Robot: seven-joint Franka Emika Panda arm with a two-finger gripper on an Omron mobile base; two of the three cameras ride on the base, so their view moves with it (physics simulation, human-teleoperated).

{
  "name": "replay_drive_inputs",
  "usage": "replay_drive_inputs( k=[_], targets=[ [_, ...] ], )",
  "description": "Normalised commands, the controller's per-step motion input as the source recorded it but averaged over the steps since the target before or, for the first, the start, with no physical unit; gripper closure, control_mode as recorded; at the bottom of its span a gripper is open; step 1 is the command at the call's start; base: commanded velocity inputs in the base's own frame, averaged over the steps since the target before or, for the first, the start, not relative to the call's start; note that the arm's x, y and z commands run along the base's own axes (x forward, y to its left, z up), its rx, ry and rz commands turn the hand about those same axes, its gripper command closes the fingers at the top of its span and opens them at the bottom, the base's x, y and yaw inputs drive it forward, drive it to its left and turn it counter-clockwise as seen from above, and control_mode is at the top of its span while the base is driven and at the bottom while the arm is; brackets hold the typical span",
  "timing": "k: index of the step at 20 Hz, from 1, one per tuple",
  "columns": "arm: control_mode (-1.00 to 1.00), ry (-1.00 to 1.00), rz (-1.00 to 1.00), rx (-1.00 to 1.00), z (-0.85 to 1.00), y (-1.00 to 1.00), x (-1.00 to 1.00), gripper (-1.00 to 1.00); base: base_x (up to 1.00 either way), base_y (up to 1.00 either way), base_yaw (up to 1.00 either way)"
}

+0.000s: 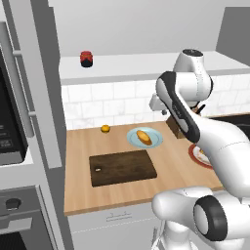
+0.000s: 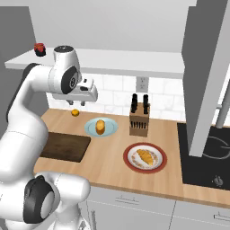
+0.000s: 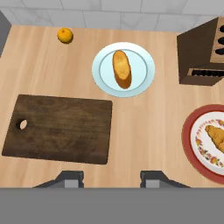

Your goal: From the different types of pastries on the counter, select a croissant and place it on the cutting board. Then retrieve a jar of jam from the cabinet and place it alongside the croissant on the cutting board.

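Croissant (image 3: pixel 216 136) selection is judged not yet begun: nothing is held, and the fingers (image 3: pixel 111 177) are seen hanging high above the bench (image 3: pixel 144 131), spread wide open and empty.

Seen from the hand camera, the cutting board (image 3: pixel 61 129) is nearest, at about ten o'clock from the fingers, bare, with its pale hole at its nine o'clock end. The croissant is found at about three o'clock from the fingers, well apart, on a red-rimmed plate (image 3: pixel 189 144); its long axis is seen running from ten o'clock to four o'clock. A sideways reach and a descent are therefore judged necessary.

Farther off, at twelve o'clock, a plump bun (image 3: pixel 121 68) is seen on a pale blue plate (image 3: pixel 140 81); it is not the wanted pastry. A knife block (image 3: pixel 199 57) is placed at about one o'clock, just beyond the red-rimmed plate, and could be brushed during the reach. A small orange fruit (image 3: pixel 64 35) lies at eleven o'clock near the tiled wall.

Farthest, in the left base view, the jar of jam (image 1: pixel 87 58) is seen upright on the cabinet (image 1: pixel 146 63) shelf.
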Motion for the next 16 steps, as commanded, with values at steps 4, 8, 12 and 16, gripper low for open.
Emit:
replay_drive_inputs(
  k=[4,8,12,16],
  targets=[
    [-1.0,0.0,0.0,0.0,-0.06,0.0,-0.01,-1.0,0.0,0.0,0.0],
    [-1.0,0.0,0.0,0.0,-0.17,0.0,-0.06,-1.0,0.0,0.0,0.0],
    [-1.0,0.0,0.0,0.0,-0.23,0.0,-0.19,-1.0,0.0,0.0,0.0],
    [-1.0,-0.07,0.02,0.0,-0.21,-0.1,-0.2,-1.0,0.0,0.0,0.0]
  ],
)
